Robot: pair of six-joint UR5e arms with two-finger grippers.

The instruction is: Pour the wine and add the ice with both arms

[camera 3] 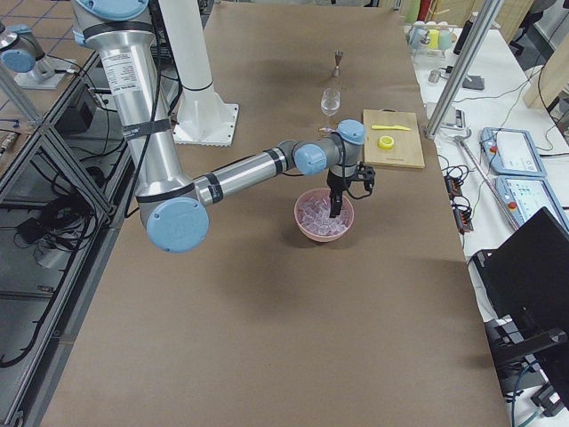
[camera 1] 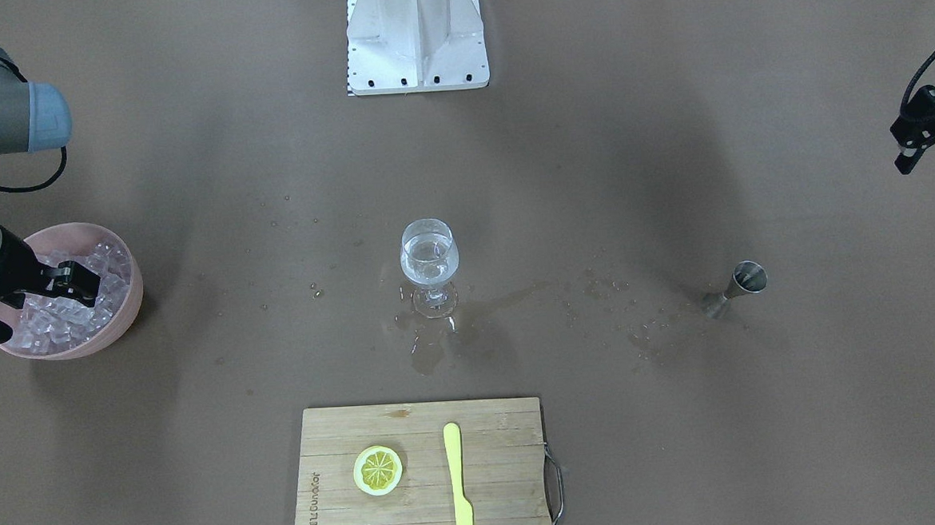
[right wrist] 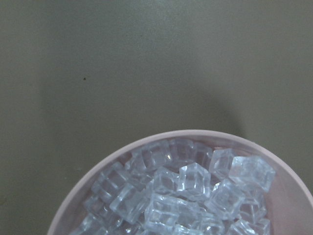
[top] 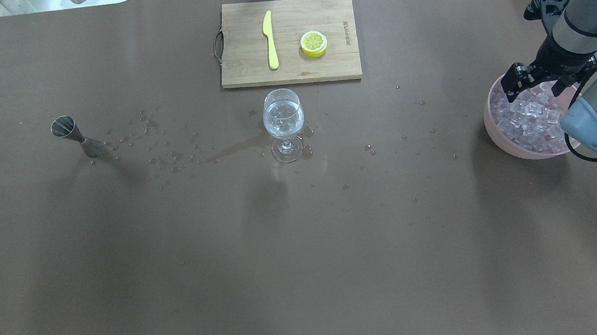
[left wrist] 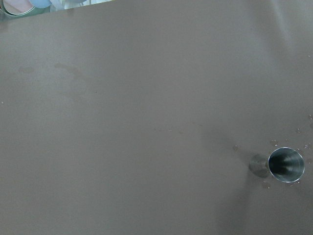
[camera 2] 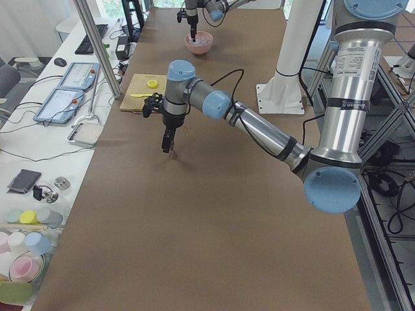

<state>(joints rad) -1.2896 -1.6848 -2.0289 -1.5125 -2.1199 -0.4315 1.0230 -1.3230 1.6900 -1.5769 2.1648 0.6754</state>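
Observation:
A stemmed glass [camera 1: 429, 256] [top: 282, 116] stands mid-table with clear wine in its bowl. A pink bowl [camera 1: 130, 312] [top: 496, 128] holds many ice cubes [camera 1: 107, 261] [right wrist: 190, 196]. My right gripper [camera 1: 34, 313] [top: 539, 86] hangs over the ice with its fingers spread, holding nothing. A steel jigger [camera 1: 737, 287] [top: 76, 138] [left wrist: 286, 164] stands upright and alone. My left gripper [camera 1: 906, 159] [camera 2: 167, 139] hovers off to the side of the jigger. It is cut off by the frame edge, so I cannot tell if it is open.
A wet spill [camera 1: 432, 352] and droplets lie around the glass foot and toward the jigger. A wooden cutting board [camera 1: 502, 469] [top: 241, 56] carries a lemon slice [camera 1: 377, 470] and a yellow knife [camera 1: 457, 487]. The white base plate [camera 1: 417, 57] is at the robot's edge.

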